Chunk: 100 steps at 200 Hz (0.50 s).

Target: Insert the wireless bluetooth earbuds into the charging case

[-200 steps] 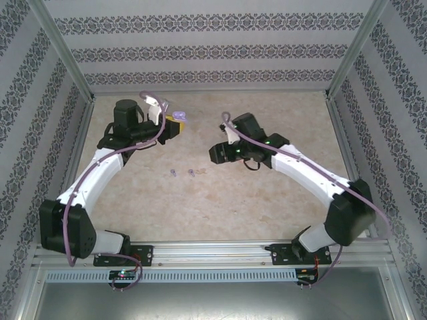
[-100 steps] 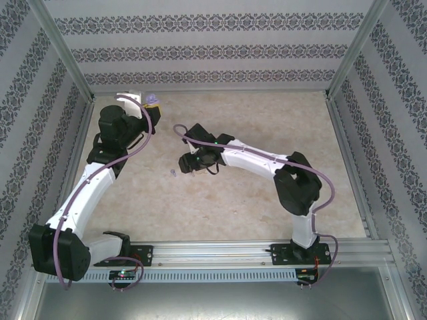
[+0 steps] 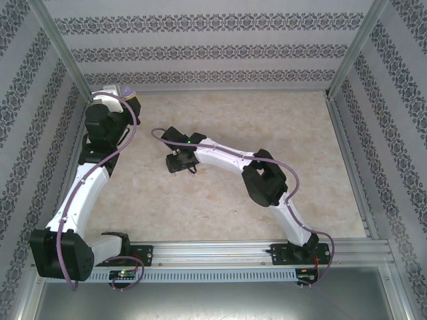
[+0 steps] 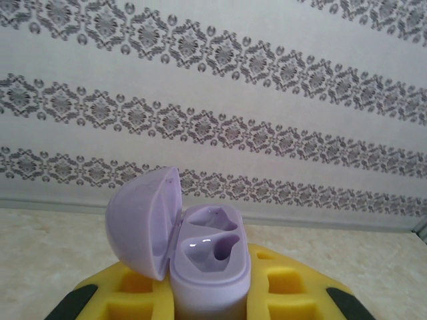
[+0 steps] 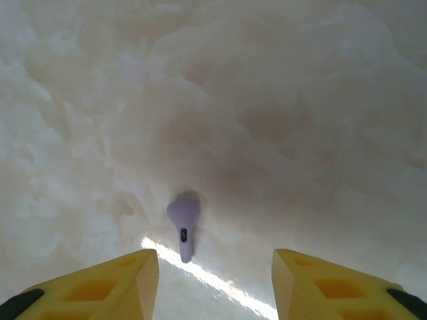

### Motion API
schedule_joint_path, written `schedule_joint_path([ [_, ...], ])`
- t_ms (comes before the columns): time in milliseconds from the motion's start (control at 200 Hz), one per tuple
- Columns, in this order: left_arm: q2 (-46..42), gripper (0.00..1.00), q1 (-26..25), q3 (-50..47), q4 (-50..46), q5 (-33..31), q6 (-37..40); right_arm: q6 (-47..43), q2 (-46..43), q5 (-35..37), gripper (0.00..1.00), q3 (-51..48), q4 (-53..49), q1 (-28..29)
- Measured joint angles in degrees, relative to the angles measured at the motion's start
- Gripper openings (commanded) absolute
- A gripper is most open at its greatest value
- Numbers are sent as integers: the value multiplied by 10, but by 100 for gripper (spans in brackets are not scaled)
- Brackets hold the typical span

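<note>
From above, the left arm [image 3: 87, 180] reaches into the far left corner of the worktop [image 3: 300, 133]. At its tip a small purple shape, the charging case [image 3: 128, 91], sits close to the back wall. The right arm [image 3: 227, 157] stretches across to the left half of the worktop with its wrist low over the surface. From this height I cannot tell how either pair of jaws stands.

At the left wrist, the left jaws are clamped on the purple charging case [image 4: 210, 273], which stands upright between two yellow fingers [image 4: 293, 283]. Its lid [image 4: 143, 223] is swung open to the left, and the two moulded wells inside are open to view. The patterned wall rises behind.

At the right wrist, the right jaws stand apart, with a yellow finger at each bottom corner. A purple earbud [image 5: 183, 225] lies on the worktop just beyond the gap, nearer the left-hand finger and touching neither. Its stem points toward the camera, and a bright strip of light crosses the surface beside it.
</note>
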Motion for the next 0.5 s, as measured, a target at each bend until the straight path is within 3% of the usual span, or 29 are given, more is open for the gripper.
schedule_joint_path([
  [500, -7, 0, 44, -17, 10, -1, -43, -3, 117, 74, 48, 169, -110, 33],
])
